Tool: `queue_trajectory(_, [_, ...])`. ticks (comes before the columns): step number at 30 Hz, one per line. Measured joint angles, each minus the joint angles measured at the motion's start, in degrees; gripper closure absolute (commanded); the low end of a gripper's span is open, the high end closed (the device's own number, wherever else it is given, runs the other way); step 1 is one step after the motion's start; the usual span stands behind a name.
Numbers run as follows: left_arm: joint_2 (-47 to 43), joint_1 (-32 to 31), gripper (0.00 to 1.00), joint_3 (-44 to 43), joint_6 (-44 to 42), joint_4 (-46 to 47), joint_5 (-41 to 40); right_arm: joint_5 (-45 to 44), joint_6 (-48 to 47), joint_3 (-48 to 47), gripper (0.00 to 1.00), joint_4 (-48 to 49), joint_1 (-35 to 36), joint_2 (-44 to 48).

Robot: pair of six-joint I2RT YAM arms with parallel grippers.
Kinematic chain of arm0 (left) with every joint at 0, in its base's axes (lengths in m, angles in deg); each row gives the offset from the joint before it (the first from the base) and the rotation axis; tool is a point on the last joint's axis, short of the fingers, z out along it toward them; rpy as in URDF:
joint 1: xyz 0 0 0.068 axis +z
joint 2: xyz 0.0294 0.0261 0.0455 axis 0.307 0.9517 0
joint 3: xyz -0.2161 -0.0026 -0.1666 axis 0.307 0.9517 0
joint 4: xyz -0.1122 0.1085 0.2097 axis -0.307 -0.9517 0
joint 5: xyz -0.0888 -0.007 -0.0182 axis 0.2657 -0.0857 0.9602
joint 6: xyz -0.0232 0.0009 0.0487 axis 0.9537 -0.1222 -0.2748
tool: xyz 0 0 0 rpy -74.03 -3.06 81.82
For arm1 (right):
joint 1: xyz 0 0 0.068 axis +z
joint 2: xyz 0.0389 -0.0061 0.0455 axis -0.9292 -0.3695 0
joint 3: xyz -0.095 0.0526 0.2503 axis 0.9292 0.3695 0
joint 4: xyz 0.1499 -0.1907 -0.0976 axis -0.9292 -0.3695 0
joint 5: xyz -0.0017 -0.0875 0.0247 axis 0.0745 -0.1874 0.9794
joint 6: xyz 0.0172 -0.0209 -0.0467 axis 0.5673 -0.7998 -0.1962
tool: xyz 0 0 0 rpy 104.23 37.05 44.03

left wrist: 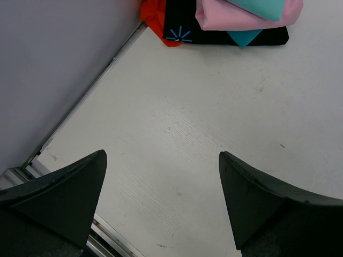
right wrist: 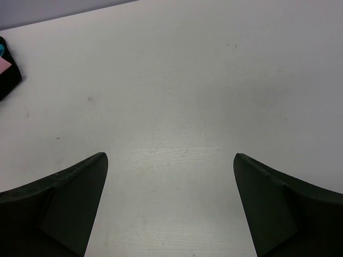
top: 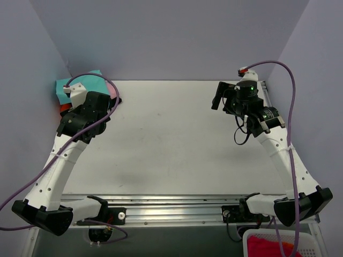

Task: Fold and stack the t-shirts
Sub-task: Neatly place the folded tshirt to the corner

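Observation:
The t-shirts lie folded in one stack at the table's far left corner. In the top view the teal one (top: 86, 80) is on top, with pink (top: 112, 88) and orange-red (top: 65, 108) edges showing. The left wrist view shows teal (left wrist: 260, 6) on pink (left wrist: 236, 19) on the black shirt with light-blue print (left wrist: 185, 24), with orange-red (left wrist: 155, 16) beside or under it. My left gripper (top: 114, 99) (left wrist: 162, 155) is open and empty, above bare table just short of the stack. My right gripper (top: 220, 95) (right wrist: 170, 156) is open and empty over the far right of the table (top: 171, 139).
Grey walls close in the table on the left, back and right. A metal rail (top: 171, 211) runs along the near edge between the arm bases. A white basket with red cloth (top: 270, 245) sits off the table at the bottom right.

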Motion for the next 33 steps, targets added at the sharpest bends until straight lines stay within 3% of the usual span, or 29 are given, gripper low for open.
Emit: queue_trajectory(33, [-0.5,0.0,0.06,0.7,-2.1,0.8,-0.5,-0.6,-0.6,0.0,0.00,-1.2,0.0,-0.2])
